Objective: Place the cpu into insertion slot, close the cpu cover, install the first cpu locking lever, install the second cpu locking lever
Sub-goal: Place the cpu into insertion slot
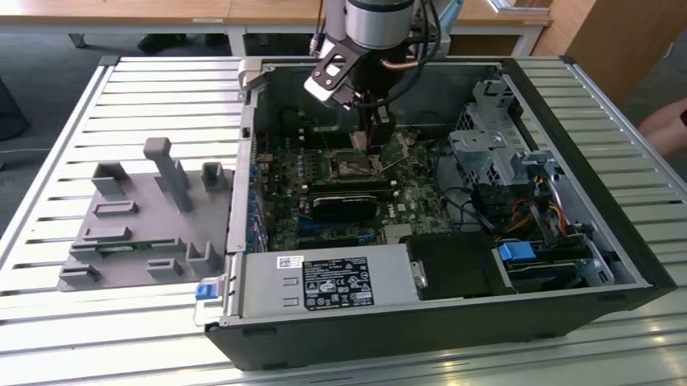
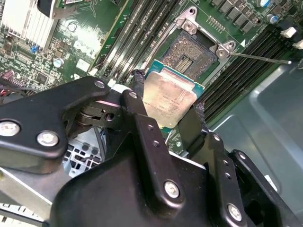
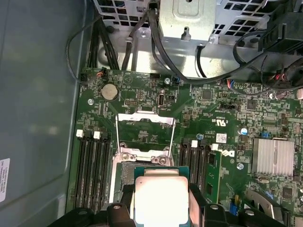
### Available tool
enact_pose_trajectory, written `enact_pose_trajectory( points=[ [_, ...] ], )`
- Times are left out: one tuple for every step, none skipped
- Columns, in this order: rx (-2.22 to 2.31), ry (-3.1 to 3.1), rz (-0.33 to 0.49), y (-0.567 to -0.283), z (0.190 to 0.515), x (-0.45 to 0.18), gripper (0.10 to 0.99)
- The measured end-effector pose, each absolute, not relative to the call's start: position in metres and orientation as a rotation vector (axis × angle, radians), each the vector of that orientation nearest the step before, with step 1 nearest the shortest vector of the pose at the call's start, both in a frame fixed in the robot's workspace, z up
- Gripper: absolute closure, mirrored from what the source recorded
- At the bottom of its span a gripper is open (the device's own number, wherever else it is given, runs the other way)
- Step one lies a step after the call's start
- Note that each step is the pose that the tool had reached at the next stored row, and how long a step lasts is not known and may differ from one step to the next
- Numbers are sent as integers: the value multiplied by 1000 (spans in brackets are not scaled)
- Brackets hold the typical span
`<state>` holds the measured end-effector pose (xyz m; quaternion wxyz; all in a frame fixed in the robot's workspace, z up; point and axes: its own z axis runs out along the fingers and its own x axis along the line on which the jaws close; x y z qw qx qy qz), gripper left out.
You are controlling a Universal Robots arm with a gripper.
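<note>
Over the insertion slot (image 2: pixel 190 56), the gripper (image 2: pixel 168 94) clamps the cpu (image 2: pixel 163 103) by its edges.

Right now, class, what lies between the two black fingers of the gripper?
The cpu, a flat square chip with a pale silvery metal face, sits clamped between the gripper's fingers, not yet in the dark square insertion slot. Both wrist views show it.

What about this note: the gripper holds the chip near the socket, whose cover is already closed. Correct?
No: the cover stands open in the first wrist view, and the socket lies bare in the second. The gripper does hold the chip near it.
</note>
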<state>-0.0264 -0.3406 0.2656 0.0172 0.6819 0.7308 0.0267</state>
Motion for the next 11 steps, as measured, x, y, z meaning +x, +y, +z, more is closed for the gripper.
enact_pose_trajectory(
  points=[
    [2119,2271,83,-341,265,-26,549],
    [2120,2270,83,-341,264,-27,549],
    [2121,2269,83,-341,263,-27,549],
    [2121,2269,82,-341,262,-28,549],
    [2121,2268,82,-341,260,-28,549],
    [2121,2267,80,-340,258,-28,549],
    [2121,2266,79,-340,257,-29,549],
    [2122,2265,79,-339,255,-29,549],
    [2123,2264,78,-339,253,-29,549],
    [2125,2261,78,-337,251,-29,549],
    [2130,2257,78,-336,250,-30,549]
  ],
)
